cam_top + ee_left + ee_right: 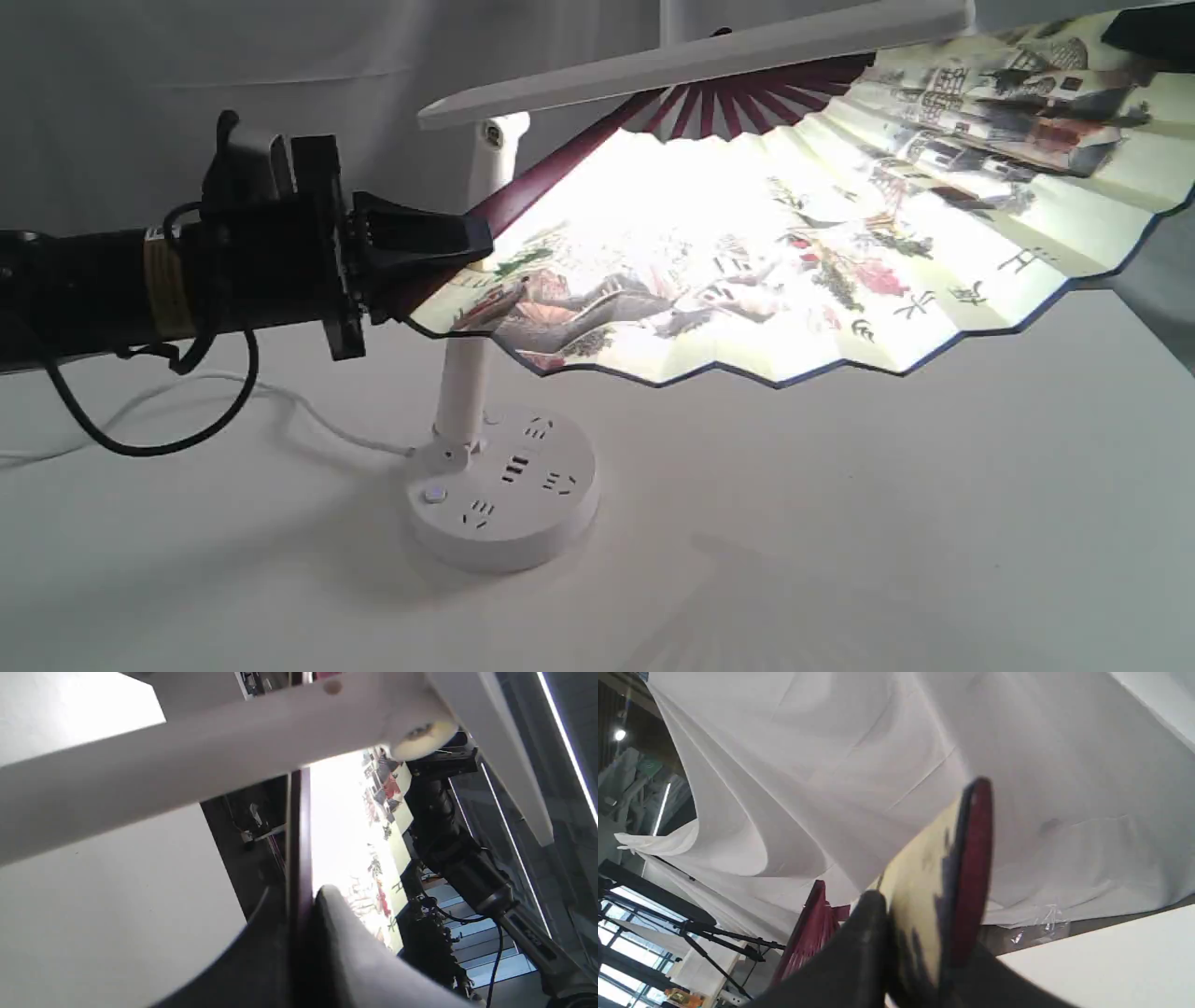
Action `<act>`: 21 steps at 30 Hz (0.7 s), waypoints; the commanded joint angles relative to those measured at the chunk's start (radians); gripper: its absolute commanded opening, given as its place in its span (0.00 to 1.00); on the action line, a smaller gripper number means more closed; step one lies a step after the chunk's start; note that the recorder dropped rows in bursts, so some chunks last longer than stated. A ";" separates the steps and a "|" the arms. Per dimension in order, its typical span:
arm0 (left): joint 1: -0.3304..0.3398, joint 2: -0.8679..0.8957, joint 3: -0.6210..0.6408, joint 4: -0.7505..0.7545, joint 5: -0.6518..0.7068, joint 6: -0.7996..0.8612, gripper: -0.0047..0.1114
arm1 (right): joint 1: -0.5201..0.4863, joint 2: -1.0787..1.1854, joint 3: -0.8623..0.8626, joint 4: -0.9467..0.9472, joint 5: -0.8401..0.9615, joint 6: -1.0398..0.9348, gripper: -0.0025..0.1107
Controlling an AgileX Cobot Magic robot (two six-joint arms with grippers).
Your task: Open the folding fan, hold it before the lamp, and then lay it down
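Observation:
The folding fan [794, 271] is spread wide open and held tilted just under the lamp's bar head [691, 61], so its cream painted leaf glows brightly. My left gripper [471, 238] is shut on the fan's maroon outer rib [301, 835], close beside the lamp's stem [464, 373]. At the top right my right gripper [1144, 33] is shut on the fan's other end. In the right wrist view its dark fingers [868, 933] clamp the maroon guard [973, 858] and cream leaf. The lamp's round base [504, 495] stands on the white table.
The lamp's white cord [308, 411] runs left across the table [934, 523]. A black cable [140, 439] loops down from my left arm. White cloth [878, 765] hangs behind the scene. The lamp's hinge [420, 737] is very close to my left wrist.

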 commanded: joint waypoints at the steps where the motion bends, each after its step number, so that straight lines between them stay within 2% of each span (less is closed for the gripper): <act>1: 0.001 -0.008 -0.001 0.005 0.004 -0.021 0.04 | -0.027 -0.007 -0.012 0.049 -0.157 -0.028 0.02; 12: 0.001 -0.008 -0.001 0.011 0.004 -0.021 0.04 | -0.027 -0.007 -0.012 0.030 -0.135 -0.028 0.02; 17: 0.001 -0.008 -0.001 0.098 0.004 -0.021 0.04 | -0.027 -0.007 -0.012 -0.096 -0.133 0.035 0.02; 21: -0.002 -0.008 -0.001 0.161 0.004 -0.021 0.04 | -0.027 -0.007 -0.012 -0.203 -0.051 0.065 0.02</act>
